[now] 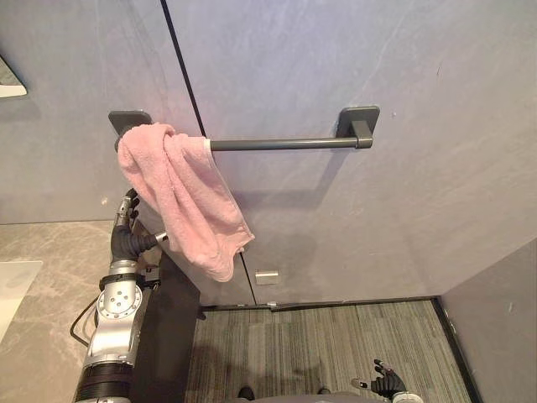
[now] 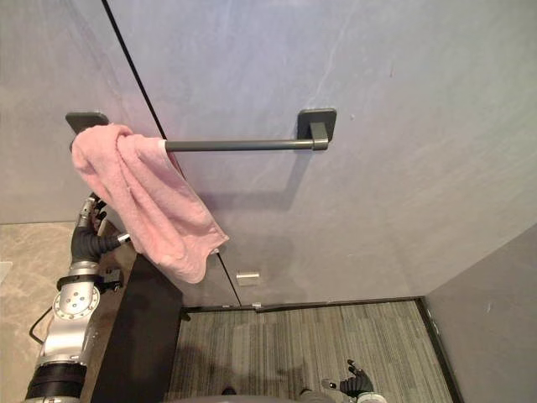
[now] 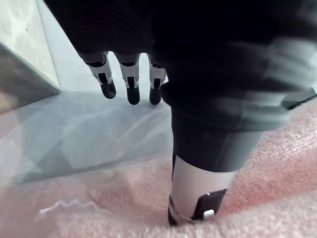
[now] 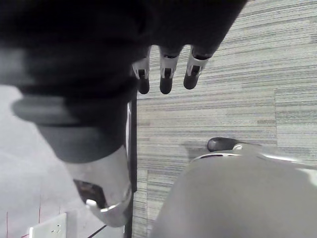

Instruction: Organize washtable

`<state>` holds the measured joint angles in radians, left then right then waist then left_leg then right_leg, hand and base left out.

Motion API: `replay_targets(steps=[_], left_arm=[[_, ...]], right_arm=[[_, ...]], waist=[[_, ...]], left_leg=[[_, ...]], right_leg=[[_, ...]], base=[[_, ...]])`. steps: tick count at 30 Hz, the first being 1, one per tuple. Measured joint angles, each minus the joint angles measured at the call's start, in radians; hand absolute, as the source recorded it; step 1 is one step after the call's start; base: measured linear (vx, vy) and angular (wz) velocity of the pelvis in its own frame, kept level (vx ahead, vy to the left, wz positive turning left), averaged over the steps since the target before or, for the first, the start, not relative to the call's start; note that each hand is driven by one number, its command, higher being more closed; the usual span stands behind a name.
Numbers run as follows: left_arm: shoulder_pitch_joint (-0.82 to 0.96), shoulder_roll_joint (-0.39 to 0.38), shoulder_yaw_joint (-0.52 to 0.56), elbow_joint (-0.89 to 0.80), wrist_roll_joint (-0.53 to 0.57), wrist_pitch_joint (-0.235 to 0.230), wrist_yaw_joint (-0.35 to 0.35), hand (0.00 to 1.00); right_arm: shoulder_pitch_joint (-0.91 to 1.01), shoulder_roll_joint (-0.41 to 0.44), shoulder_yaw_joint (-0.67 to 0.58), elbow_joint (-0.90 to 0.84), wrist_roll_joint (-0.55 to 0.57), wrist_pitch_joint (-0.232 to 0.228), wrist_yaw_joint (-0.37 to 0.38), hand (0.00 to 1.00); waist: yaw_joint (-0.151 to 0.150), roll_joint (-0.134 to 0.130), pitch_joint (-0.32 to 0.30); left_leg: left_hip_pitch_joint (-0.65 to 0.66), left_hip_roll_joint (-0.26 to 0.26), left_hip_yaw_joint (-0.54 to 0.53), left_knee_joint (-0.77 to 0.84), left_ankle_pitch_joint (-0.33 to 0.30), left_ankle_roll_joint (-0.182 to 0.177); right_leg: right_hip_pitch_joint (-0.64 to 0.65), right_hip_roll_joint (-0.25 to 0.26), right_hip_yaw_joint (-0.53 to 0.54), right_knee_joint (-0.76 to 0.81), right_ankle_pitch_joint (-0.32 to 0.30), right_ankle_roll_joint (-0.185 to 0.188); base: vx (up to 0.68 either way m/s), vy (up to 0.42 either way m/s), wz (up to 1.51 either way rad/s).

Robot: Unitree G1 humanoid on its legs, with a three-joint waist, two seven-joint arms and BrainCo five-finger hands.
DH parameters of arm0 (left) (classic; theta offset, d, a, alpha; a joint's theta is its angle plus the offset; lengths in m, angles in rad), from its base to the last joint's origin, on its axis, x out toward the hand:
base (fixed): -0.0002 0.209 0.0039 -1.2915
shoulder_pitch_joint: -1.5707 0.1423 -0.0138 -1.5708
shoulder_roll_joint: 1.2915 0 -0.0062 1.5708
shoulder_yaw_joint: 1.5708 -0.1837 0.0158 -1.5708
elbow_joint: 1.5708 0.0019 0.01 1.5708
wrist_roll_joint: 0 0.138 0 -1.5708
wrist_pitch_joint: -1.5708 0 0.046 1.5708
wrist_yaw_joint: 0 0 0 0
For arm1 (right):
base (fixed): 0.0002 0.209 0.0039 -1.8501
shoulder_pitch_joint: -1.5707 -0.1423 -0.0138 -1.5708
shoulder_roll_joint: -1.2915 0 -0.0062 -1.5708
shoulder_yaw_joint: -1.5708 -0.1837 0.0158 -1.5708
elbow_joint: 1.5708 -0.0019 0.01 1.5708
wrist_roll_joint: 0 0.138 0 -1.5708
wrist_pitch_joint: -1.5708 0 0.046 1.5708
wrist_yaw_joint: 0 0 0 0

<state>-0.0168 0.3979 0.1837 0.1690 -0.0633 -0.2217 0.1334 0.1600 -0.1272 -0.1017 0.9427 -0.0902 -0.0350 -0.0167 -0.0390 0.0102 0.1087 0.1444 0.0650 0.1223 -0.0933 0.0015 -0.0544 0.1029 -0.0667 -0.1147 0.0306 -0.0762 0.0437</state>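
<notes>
The left hand [image 3: 131, 82] has straight fingers, thumb by the soft, light towel [image 1: 180, 197]. Best grab its low edge beside the hand. The right hand [image 1: 388, 384] hangs loose.

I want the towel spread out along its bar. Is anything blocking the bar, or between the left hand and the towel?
Nothing visible does. The pink towel hangs bunched at the left end of the towel bar; the rest of the bar is bare. The left hand is close beside the towel, with nothing between them.

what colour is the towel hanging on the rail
Pink; the towel drapes over the dark grey rail, clearest in the left eye view.
</notes>
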Motion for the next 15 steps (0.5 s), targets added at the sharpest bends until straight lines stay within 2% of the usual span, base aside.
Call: replay_targets(steps=[5,15], left_arm=[[0.0,-0.001,-0.06,0.0,0.029,0.0,-0.004,1.0],[0.0,-0.002,-0.06,-0.004,0.026,0.0,-0.002,1.0]], right_arm=[[-0.001,0.0,0.0,0.0,0.0,0.0,0.0,0.0],[-0.001,0.0,0.0,-0.034,0.002,-0.002,0.0,0.0]], waist=[[-0.005,-0.001,0.0],[-0.01,-0.003,-0.001]], left_leg=[[-0.001,0.0,0.002,0.0,0.0,0.0],[0.001,0.0,0.01,0.0,0.0,0.0]], right_leg=[[0.004,0.0,0.002,0.0,0.002,0.0],[0.016,0.001,0.008,-0.032,0.024,0.0]], base=[[0.0,0.0,0.0],[-0.01,-0.004,-0.01]])
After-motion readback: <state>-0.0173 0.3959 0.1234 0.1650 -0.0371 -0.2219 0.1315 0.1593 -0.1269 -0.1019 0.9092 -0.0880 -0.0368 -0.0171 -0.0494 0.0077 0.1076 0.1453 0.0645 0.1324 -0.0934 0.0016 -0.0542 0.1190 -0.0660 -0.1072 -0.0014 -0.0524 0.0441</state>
